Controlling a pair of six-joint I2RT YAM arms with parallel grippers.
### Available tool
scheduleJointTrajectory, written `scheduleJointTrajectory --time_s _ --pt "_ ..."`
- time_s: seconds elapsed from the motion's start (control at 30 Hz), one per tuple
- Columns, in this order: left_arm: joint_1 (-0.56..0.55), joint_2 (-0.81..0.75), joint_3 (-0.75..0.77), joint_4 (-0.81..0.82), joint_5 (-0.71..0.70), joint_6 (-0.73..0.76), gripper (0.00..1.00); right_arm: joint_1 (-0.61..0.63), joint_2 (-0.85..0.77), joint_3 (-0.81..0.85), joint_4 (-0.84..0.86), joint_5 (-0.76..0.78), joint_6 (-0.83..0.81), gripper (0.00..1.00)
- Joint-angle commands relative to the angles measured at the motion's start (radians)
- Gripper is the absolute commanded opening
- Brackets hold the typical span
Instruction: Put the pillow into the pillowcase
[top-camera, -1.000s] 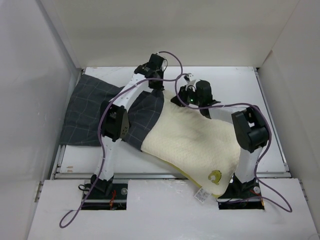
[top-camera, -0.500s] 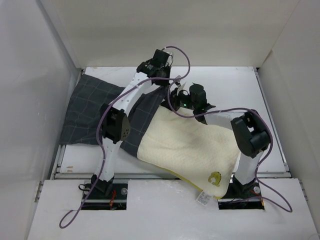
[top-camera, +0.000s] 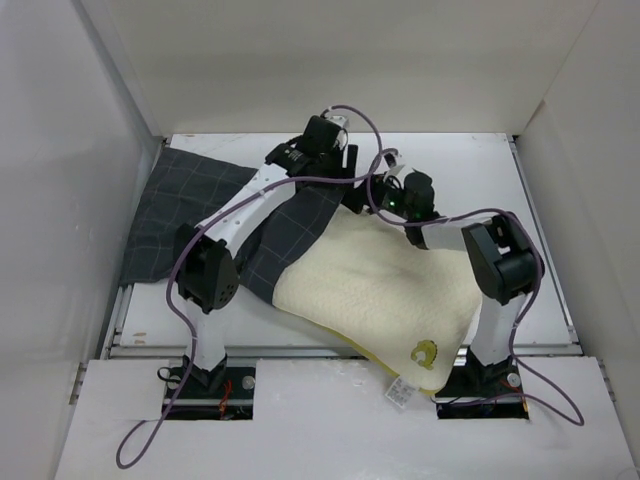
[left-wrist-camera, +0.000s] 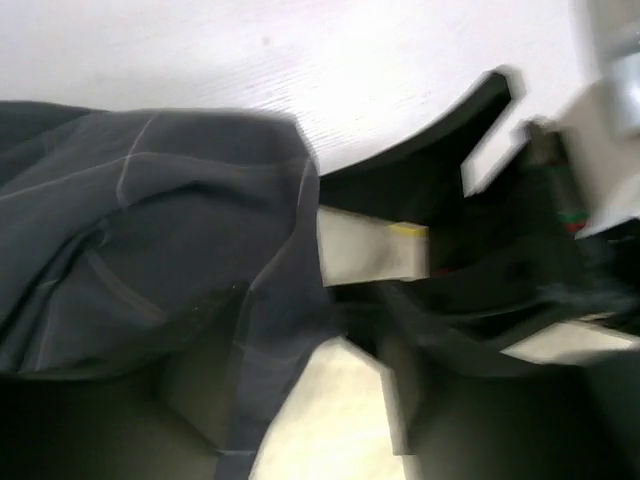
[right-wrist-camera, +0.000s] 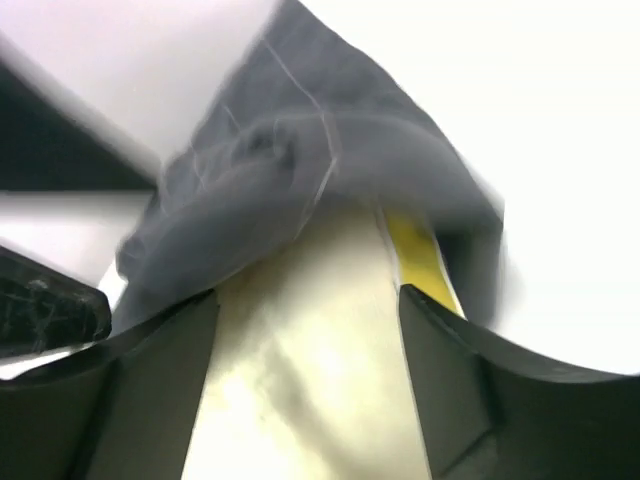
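The cream quilted pillow (top-camera: 375, 290) lies across the table's middle, its yellow emblem and white tag at the near right corner. Its far left end sits inside the dark grid-lined pillowcase (top-camera: 185, 215), which spreads to the left. At the far corner of the pillowcase's mouth, my left gripper (top-camera: 345, 178) and right gripper (top-camera: 372, 195) meet. In the left wrist view, the left gripper (left-wrist-camera: 290, 410) is open, with the pillowcase (left-wrist-camera: 150, 220) hem and the pillow (left-wrist-camera: 320, 420) between its fingers. The right gripper (right-wrist-camera: 305, 400) is open astride the pillow (right-wrist-camera: 300, 330), whose yellow band runs under the pillowcase (right-wrist-camera: 300, 160).
White walls enclose the table (top-camera: 470, 165) at the back, left and right. A raised lip (top-camera: 300, 350) runs along the near edge, and the pillow's near corner overhangs it. Purple cables loop over both arms. The right arm's elbow (top-camera: 500, 260) stands over the pillow's right side.
Both grippers were shut and now stand open. The left arm's elbow has swung toward the near left. The pillow has hardly moved.
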Motion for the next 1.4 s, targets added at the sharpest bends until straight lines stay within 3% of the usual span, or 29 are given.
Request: scheduleJointTrajectory --time_s 0.0,0.07,0.2,0.33,0.5,0.67,0.8,0.93,1.0,1.07,1.1,1.13,1.17,1.2,1.23,1.27,1.37 --pt "-0.007 -0.1 -0.094 -0.009 -0.064 -0.074 1.0 -0.022 -0.147 -0.039 -0.085 -0.009 -0.069 0.8" --pt "-0.007 -0.178 -0.147 0.0 -0.113 -0.11 1.0 -0.022 -0.217 -0.048 -0.337 0.062 -0.151 0.81" --pt "-0.016 -0.351 -0.302 0.0 -0.196 -0.186 1.0 -0.022 -0.369 -0.134 -0.559 0.194 -0.257 0.84" --pt "-0.036 -0.546 -0.601 0.003 -0.217 -0.292 1.0 -0.001 -0.55 -0.189 -0.773 0.258 -0.359 0.87" --pt "-0.079 -0.658 -0.827 0.061 -0.236 -0.375 1.0 0.21 -0.705 -0.223 -0.983 0.366 -0.514 0.9" --pt "-0.105 -0.61 -0.835 0.021 -0.332 -0.395 0.86 0.392 -0.655 -0.223 -0.917 0.38 -0.554 0.92" --pt "-0.105 -0.576 -0.815 -0.022 -0.423 -0.429 0.76 0.413 -0.522 -0.182 -0.825 0.346 -0.554 0.94" --pt "-0.105 -0.534 -0.815 -0.075 -0.461 -0.472 0.64 0.423 -0.385 -0.16 -0.732 0.424 -0.551 0.94" --pt "-0.105 -0.52 -0.815 -0.086 -0.499 -0.49 0.59 0.423 -0.325 -0.151 -0.721 0.472 -0.537 0.87" --pt "-0.105 -0.511 -0.824 -0.1 -0.513 -0.499 0.52 0.423 -0.304 -0.151 -0.693 0.484 -0.517 0.74" --pt "-0.105 -0.5 -0.824 -0.111 -0.513 -0.499 0.48 0.423 -0.304 -0.171 -0.654 0.505 -0.502 0.52" --pt "-0.105 -0.487 -0.824 -0.111 -0.513 -0.499 0.31 0.423 -0.293 -0.171 -0.644 0.505 -0.477 0.4" --pt "-0.096 -0.487 -0.824 -0.111 -0.513 -0.499 0.23 0.423 -0.284 -0.171 -0.644 0.527 -0.46 0.31" --pt "-0.096 -0.471 -0.824 -0.111 -0.524 -0.499 0.14 0.423 -0.284 -0.171 -0.635 0.553 -0.447 0.07" --pt "-0.096 -0.462 -0.814 -0.111 -0.536 -0.499 0.03 0.423 -0.284 -0.171 -0.635 0.562 -0.446 0.0" --pt "-0.096 -0.439 -0.78 -0.135 -0.536 -0.509 0.0 0.423 -0.284 -0.171 -0.635 0.571 -0.427 0.0" --pt "-0.133 -0.43 -0.719 -0.16 -0.536 -0.481 0.0 0.423 -0.302 -0.149 -0.591 0.593 -0.37 0.0"
